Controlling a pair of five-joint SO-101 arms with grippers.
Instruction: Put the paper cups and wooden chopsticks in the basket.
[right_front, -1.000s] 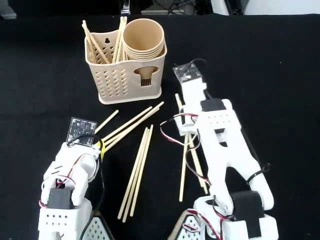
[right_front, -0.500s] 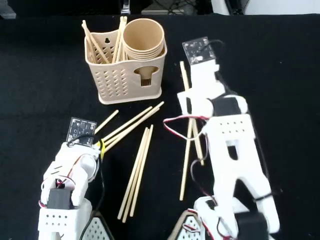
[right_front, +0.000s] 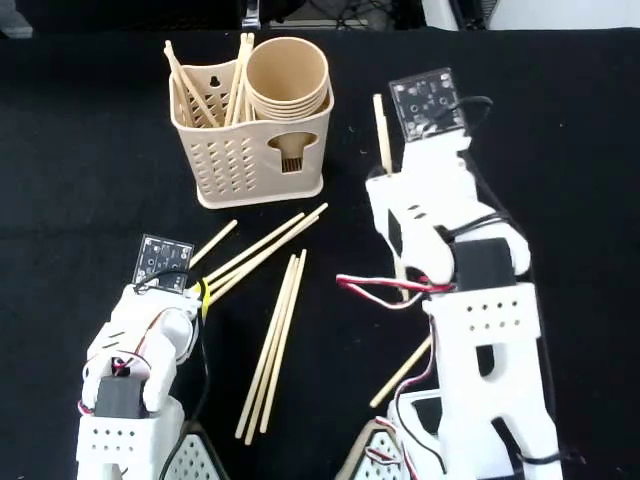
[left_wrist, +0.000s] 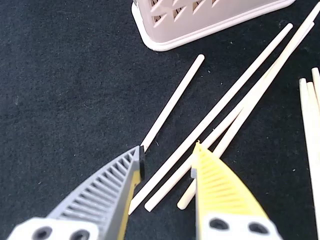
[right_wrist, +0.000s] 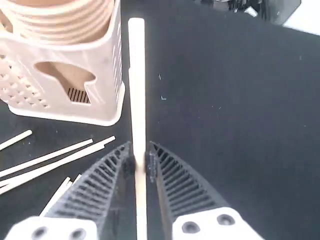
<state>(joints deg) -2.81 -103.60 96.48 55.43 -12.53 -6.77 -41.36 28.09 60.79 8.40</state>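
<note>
While the left gripper (left_wrist: 168, 150) hangs w/ jaws spread over loose wooden chopsticks (right_front: 275, 340) on the black cloth (right_front: 80, 180), the right gripper (right_wrist: 139, 161) pinches two pale wooden chopsticks (right_wrist: 136, 75), held up beside the beige slotted plastic basket (right_front: 215, 165); stacked tan paper cups (right_front: 288, 70) sit inside it.

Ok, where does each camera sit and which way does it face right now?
High view: fixed above the table, looking down on basket, loose chopsticks, left arm, right arm.
Left wrist view: on the left arm, looking down past the open left claw at loose chopsticks.
Right wrist view: on the right arm, looking along the right claw, shut on two chopsticks, toward the basket.
Shared: all three show the basket.
</note>
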